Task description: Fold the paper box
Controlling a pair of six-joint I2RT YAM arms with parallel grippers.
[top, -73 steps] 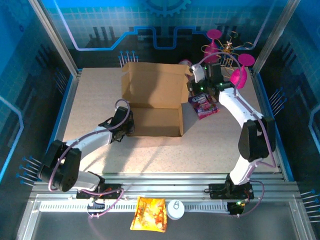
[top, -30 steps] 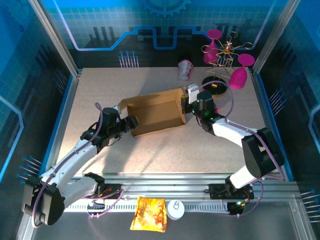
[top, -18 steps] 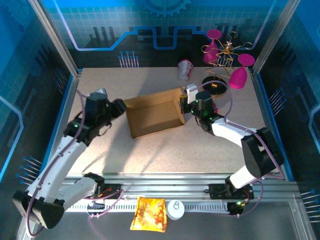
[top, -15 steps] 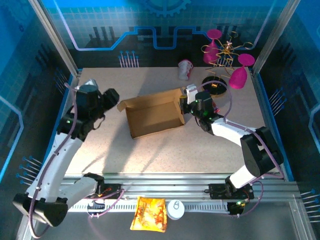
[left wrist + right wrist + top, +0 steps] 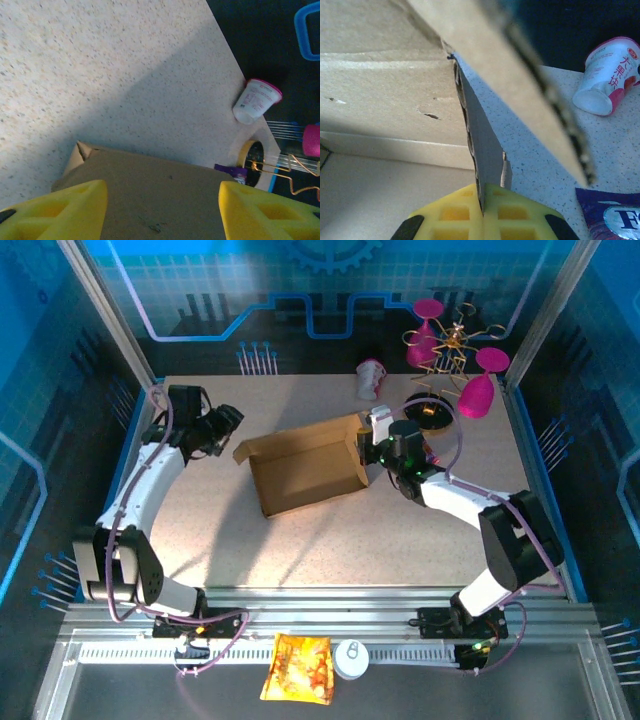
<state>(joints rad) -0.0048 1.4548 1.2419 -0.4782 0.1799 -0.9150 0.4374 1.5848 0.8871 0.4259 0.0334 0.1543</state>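
Observation:
The paper box [image 5: 305, 468] is an open, shallow brown cardboard box lying mid-table, turned slightly askew. Its left flap [image 5: 247, 448] sticks outward. My left gripper [image 5: 226, 424] hovers just left of that flap with its yellow fingers [image 5: 75, 210] wide apart. In the left wrist view the cardboard [image 5: 160, 190] spreads beyond the gap between them, not pinched. My right gripper [image 5: 366, 447] is at the box's right end. Its fingertips [image 5: 482, 205] are pressed together on the thin edge of the right wall [image 5: 480, 140].
A white-and-pink cup [image 5: 370, 378] lies on its side at the back. Pink glasses on a gold wire stand [image 5: 455, 350] with a round black base crowd the back right corner. A purple packet [image 5: 615, 215] lies beside the right gripper. An orange snack bag [image 5: 298, 668] rests on the front rail.
My left arm pulled off the box's left wall, rose, and now points at the left flap, which has sprung outward. The right gripper kept its grip.

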